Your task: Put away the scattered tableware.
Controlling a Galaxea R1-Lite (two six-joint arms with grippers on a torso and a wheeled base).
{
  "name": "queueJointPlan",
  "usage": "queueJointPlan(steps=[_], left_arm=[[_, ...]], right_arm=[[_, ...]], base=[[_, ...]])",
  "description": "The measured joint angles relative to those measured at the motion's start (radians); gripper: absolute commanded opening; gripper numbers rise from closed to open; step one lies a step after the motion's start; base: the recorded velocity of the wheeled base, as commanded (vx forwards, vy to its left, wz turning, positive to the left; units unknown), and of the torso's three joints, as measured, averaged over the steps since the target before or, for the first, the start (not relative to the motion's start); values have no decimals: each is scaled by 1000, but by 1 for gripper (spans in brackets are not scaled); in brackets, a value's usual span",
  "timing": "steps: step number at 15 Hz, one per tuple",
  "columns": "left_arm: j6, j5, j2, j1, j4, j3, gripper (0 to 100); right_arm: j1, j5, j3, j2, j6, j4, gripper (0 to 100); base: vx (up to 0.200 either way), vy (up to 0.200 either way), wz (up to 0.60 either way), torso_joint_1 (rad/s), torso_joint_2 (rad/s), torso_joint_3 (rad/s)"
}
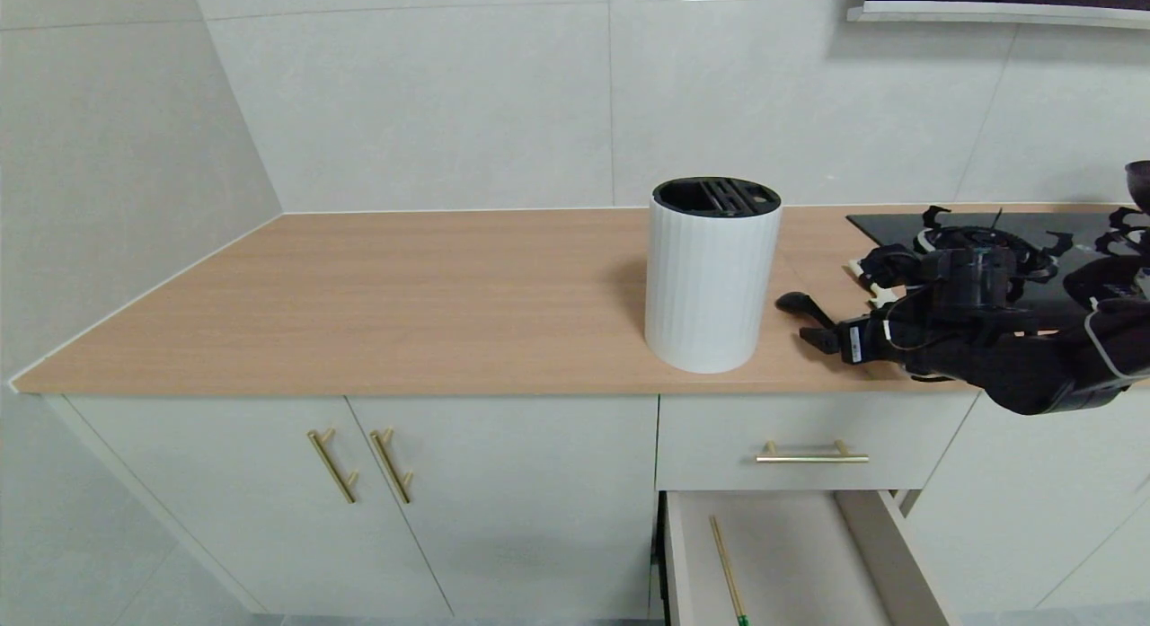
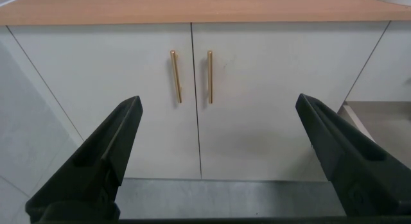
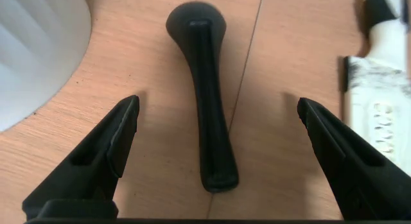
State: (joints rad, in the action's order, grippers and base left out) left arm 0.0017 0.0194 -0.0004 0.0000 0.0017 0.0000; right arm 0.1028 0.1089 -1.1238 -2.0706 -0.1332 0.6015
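Right wrist view showed the black utensil (image 3: 209, 121) lying flat on the counter (image 3: 276, 63) at frame centre, with the right gripper (image 3: 216, 103) spread wide either side. It looked rigid, light and smooth, best pinched across its narrow shaft.

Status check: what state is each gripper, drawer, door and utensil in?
Left gripper: open, empty.
Black utensil: lying flat on counter.
Right gripper: open, straddling that utensil without touching.
Utensil holder: upright.
Upper drawer: shut.
Lower drawer: open, chopsticks inside.
Cabinet doors: shut.
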Motion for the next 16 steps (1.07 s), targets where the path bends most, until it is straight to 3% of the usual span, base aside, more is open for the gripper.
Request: queueJointPlan(steps=[6,7,16], left_arm=[[0,0,0,0,0,0,100],[0,0,0,0,0,0,100],[0,0,0,0,0,0,100]], right_arm=[[0,-1,-5,-15,0,0,100],[0,-2,-7,-17,0,0,0],[0,-2,-10,-20,4,-3,0]], base=[[0,0,0,0,0,0],[0,0,0,0,0,0],[0,0,0,0,0,0]])
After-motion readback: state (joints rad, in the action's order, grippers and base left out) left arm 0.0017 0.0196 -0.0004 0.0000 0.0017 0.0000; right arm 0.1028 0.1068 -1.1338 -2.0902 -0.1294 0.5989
